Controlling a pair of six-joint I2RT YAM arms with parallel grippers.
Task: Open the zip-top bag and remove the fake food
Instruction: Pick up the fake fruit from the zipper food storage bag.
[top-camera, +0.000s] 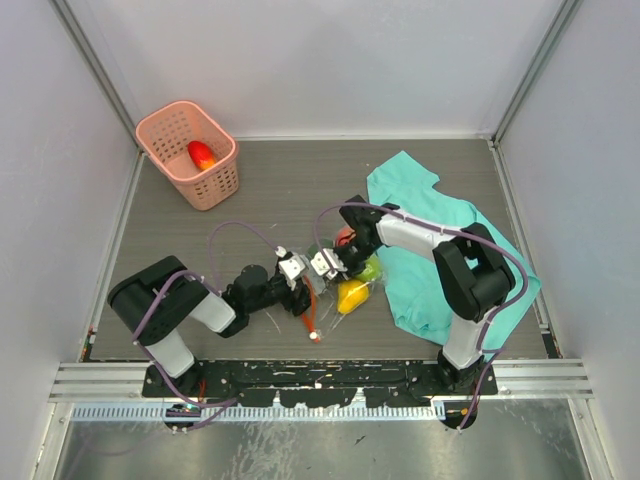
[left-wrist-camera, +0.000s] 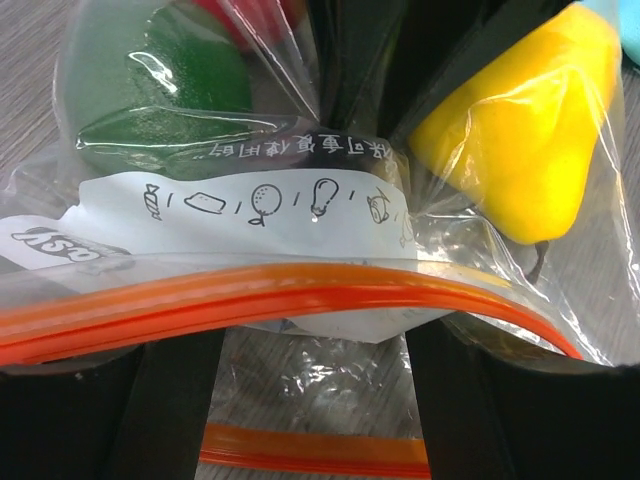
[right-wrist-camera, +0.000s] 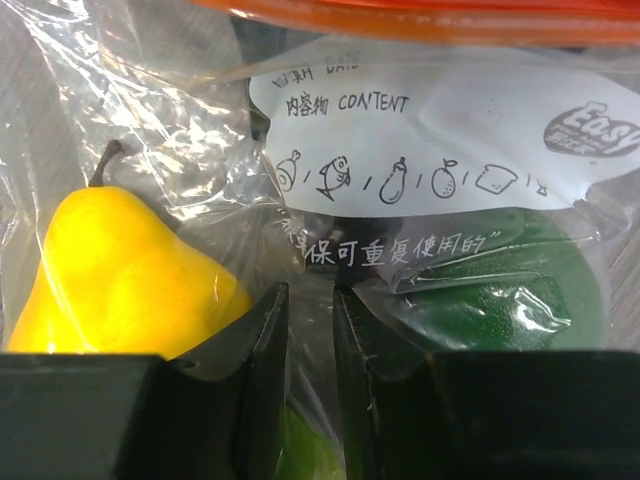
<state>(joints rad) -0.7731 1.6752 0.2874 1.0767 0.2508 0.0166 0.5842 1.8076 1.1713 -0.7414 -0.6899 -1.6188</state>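
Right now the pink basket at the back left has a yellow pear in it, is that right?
No. The pink basket at the back left has a red-orange piece of fake food in it, as the top external view shows. The yellow pear is inside the zip-top bag.

One zip-top bag (left-wrist-camera: 250, 210) sits between two pincers, one left gripper (top-camera: 293, 268) and one right gripper (top-camera: 325, 264). Four pieces of fake food (top-camera: 352, 296) show inside: one yellow pear (right-wrist-camera: 120, 270), two green ones (left-wrist-camera: 150, 90), one red fruit (left-wrist-camera: 255, 12). Far beyond both: one pink basket (top-camera: 215, 185) with one red-orange piece (top-camera: 201, 154). Beside the right gripper: one teal cloth (top-camera: 420, 200).
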